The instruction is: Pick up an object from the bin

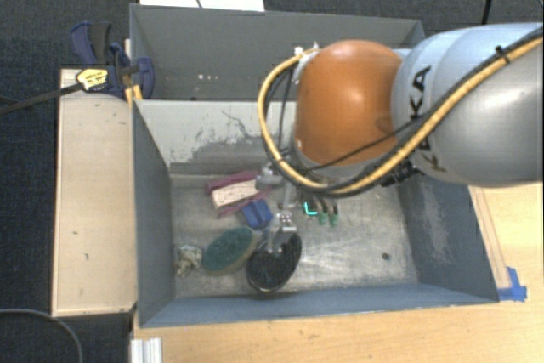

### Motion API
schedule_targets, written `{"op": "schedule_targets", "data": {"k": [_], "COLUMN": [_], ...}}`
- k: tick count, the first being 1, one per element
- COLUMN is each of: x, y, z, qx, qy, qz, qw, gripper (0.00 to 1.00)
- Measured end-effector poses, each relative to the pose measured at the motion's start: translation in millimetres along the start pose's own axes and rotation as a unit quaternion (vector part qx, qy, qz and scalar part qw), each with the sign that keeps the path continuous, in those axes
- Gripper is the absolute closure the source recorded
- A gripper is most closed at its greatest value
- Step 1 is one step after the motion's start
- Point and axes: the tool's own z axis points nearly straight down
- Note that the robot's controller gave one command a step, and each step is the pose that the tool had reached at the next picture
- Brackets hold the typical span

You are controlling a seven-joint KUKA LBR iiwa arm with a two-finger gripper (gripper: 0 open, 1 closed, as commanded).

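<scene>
I see the gripper [281, 232] low over a black round disc [272, 268] by the front edge of the grey metal bin [153, 208]; whether it's clamped, I cannot tell.

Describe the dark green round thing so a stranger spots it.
Look in the grey bin, at the lower left of its floor. There, left of the black disc, lies a dark green round pad. It alone is green; the other round thing is black.
</scene>
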Motion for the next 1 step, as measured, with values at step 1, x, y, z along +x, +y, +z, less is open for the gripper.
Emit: {"op": "schedule_targets", "data": {"k": [1], "x": [23.0], "y": [54.9], "z": [146.5], "qx": [-0.001], "qy": [-0.0084], "qz": [-0.105], "qw": [0.9944], "gripper": [0.00]}}
